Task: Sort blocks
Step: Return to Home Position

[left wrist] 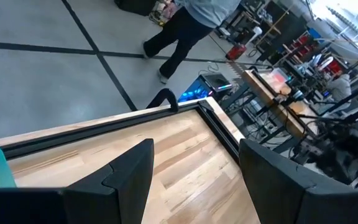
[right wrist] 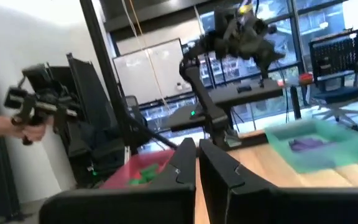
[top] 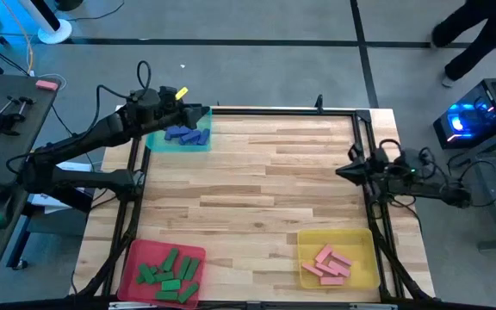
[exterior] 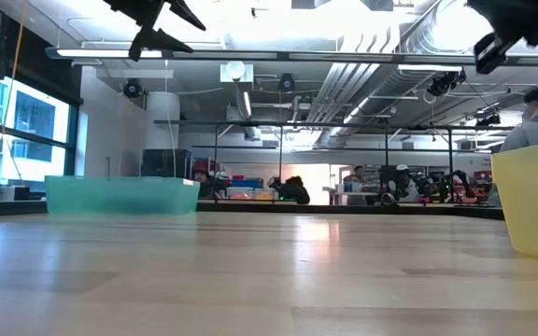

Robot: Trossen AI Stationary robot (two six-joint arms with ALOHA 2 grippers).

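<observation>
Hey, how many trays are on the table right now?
3. In the high view: teal tray at the table's top left with blue blocks, red tray bottom left with green blocks, yellow tray bottom right with pink blocks. None looks hidden.

High view looks straight down, low view level across; both show teal tray (top: 155,143) (exterior: 120,196)

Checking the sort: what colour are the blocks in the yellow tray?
The blocks are pink, clearest in the high view.
</observation>
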